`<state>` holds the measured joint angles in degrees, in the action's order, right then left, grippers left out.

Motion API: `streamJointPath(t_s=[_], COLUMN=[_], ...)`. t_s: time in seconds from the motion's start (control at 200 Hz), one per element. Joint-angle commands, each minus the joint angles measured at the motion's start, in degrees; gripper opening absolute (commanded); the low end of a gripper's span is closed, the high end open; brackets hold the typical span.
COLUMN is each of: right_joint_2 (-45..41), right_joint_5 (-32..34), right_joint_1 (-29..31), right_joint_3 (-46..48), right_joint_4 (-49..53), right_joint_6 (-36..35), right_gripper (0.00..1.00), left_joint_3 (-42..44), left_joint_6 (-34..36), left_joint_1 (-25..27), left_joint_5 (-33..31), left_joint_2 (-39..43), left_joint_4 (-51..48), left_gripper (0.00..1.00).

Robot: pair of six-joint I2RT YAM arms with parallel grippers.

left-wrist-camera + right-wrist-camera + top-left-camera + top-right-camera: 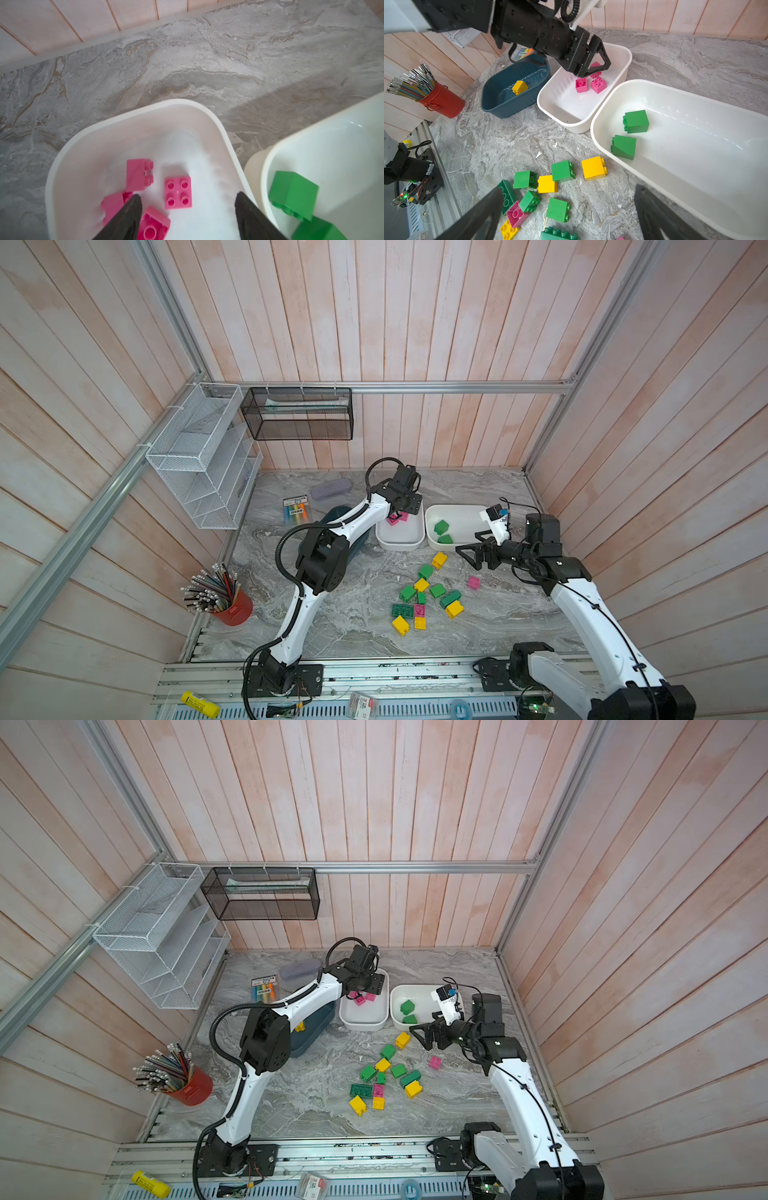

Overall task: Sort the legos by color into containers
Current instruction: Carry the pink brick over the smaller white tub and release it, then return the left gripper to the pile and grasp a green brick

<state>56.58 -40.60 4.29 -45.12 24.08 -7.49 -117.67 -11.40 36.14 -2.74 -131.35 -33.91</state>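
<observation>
L arm [357,516] over teal tub [500,101]; markers [295,509], pencil cup [235,608] nr.

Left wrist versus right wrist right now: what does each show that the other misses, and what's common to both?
Left wrist only: all four pink bricks, up close. Right wrist only: the dark teal tub holding one yellow brick, the loose bricks on the table, the red pencil cup. Both: the white tub of pink bricks with the left gripper open over it, and the neighbouring white tub with two green bricks.
</observation>
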Motion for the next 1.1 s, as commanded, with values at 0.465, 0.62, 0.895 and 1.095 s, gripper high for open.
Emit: streamJointPath(t_s=[0.465,0.62,0.895,1.095], right_joint_2=[-2.1,-3.4,-3.5,-3.2], right_joint_5=[-6.0,-5.7,-4.4,-4.7], right_joint_1=[-0.1,0.2,0.6,0.7], right_joint_3=[0.3,1.4,1.4,0.8], right_joint_4=[0.6,2.0,2.3,4.0], right_joint_6=[1.1,1.0,0.5,-1.1], right_gripper=[0.98,0.98,0.98,0.98], left_joint_3=[42.1,50.2,50.7,51.2], left_joint_6=[-10.3,-11.7,-7.5,-3.9], left_joint_1=[13.4,16.8,20.1,20.2], left_joint_5=[9.1,9.5,7.7,2.0], left_joint_2=[38.0,40.0,33.9,30.0], left_joint_4=[-8.4,-2.8,-0.5,1.2], left_gripper=[0.77,0.77,0.77,0.75])
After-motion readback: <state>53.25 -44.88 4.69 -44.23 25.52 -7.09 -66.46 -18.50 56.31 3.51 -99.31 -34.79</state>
